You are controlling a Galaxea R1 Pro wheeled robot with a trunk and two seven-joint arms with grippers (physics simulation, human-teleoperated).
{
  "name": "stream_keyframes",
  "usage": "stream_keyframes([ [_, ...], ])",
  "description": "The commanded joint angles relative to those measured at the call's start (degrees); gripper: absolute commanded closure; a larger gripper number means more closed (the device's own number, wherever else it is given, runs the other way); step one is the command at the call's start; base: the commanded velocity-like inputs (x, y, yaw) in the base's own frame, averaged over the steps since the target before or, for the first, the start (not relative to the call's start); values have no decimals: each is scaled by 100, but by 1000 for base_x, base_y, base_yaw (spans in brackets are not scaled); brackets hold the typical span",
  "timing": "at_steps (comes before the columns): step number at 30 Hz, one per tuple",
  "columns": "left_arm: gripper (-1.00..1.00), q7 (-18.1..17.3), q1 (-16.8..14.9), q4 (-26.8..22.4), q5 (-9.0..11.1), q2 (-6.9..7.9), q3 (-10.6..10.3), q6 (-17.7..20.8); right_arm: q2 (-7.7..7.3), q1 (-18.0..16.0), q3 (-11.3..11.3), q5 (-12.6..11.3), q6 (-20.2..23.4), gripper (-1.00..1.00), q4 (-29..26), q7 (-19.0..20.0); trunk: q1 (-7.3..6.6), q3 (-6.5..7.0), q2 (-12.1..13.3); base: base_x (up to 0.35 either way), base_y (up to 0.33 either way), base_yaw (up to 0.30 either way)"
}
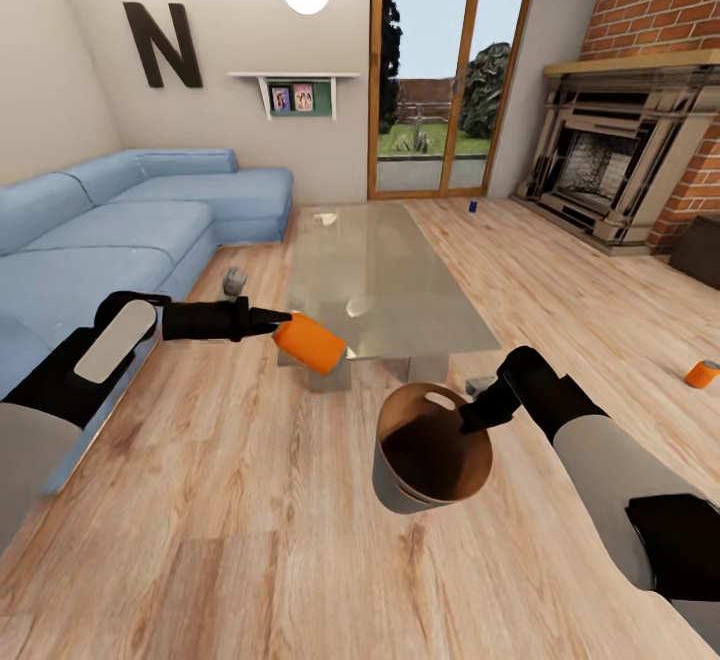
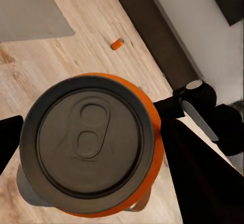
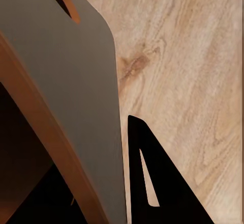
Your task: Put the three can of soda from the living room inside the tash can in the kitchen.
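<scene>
- The left gripper (image 1: 282,321) is closed on an orange can (image 1: 309,342), held tilted in the air near the near-left corner of the glass coffee table (image 1: 380,270); in the left wrist view the can's dark grey top (image 2: 90,135) faces the camera with dark fingers on either side.
- The right gripper (image 1: 472,418) is clamped on the rim of the trash can (image 1: 432,455), one finger (image 3: 157,183) outside the grey wall, holding the bin off the wood floor (image 1: 250,540), to the right of and nearer than the can.
- The can is not yet over the bin's mouth; letting go here would likely drop it onto the floor, where it could roll under the table.
- A rim-only pinch may let the bin swing or slip when the can lands inside.
- A second orange can (image 1: 702,373) lies on the floor far right, and a blue can (image 1: 472,206) stands far off by the glass door (image 1: 440,70); both are still to be collected.
- The bin is in the living room, so it must still be carried to the kitchen without spilling.
</scene>
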Motion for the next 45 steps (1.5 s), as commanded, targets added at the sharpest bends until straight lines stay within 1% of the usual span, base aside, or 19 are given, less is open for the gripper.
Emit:
stream_keyframes([
  [1,100,-6,-42,-7,103,6,-15,0,12,-1,-11,-137,69,100,5,27,-23,19,42,0,0,0],
  [4,100,0,-110,-21,261,-15,-125,0,101,-1,-7,-129,69,100,96,18,-89,73,162,0,0,0],
  [6,100,7,-140,-21,303,-38,-226,0,180,-1,-8,-75,69,100,176,-85,-132,108,242,0,0,0],
  [7,100,19,-156,-14,325,-66,-323,0,272,-1,-12,-7,69,100,265,-268,-154,126,282,0,0,0],
  [8,100,23,-159,-12,329,-83,-346,0,297,-1,-14,8,69,100,288,-314,-176,144,322,0,0,0],
  [10,100,38,-165,-3,338,-153,-404,0,350,-1,-18,37,69,100,336,-409,-220,180,402,0,0,0],
  [11,100,77,-169,2,342,-223,-520,0,381,-1,-20,52,69,100,360,-458,-242,198,443,0,0,0],
  [12,100,94,-169,3,345,-246,-581,0,389,-1,-21,55,69,100,366,-469,-264,216,483,0,0,0],
  [13,100,133,-170,4,349,-294,-720,0,414,-1,-22,60,69,100,374,-487,-286,234,523,0,0,0],
  [16,100,208,-171,9,352,-389,-898,0,457,-1,-22,64,69,100,381,-505,-352,288,643,0,0,0],
  [18,100,377,-172,13,355,-555,-1026,0,540,-1,-22,69,69,100,386,-521,-396,324,723,0,0,0],
  [20,100,491,-172,14,355,-644,-1070,0,606,-1,-22,73,69,100,385,-528,-440,360,804,0,0,0],
  [24,100,683,-172,15,345,-750,-1107,0,730,-1,-18,86,69,100,381,-539,-528,432,964,0,0,0],
  [30,100,771,-172,11,326,-822,-1133,0,837,-20,-21,93,69,100,380,-545,-660,539,1205,0,0,0],
  [36,100,889,-172,13,334,-879,-1571,0,956,-41,-22,94,69,100,380,-644,-791,647,1445,0,0,0],
  [38,100,999,-172,13,334,-885,-1654,0,1007,-47,-22,94,69,100,376,-678,-791,647,1445,0,0,0],
  [39,100,1046,-170,10,329,-885,-1662,0,1021,-48,-23,94,69,100,375,-683,-791,647,1445,0,0,0],
  [40,100,1229,-167,-2,318,-889,-1679,0,1051,-58,-23,94,69,100,373,-695,-791,647,1445,0,0,0],
  [45,100,1511,-152,-11,298,-919,-1696,0,1111,-128,-23,96,69,100,377,-706,-791,647,1445,0,0,0],
])
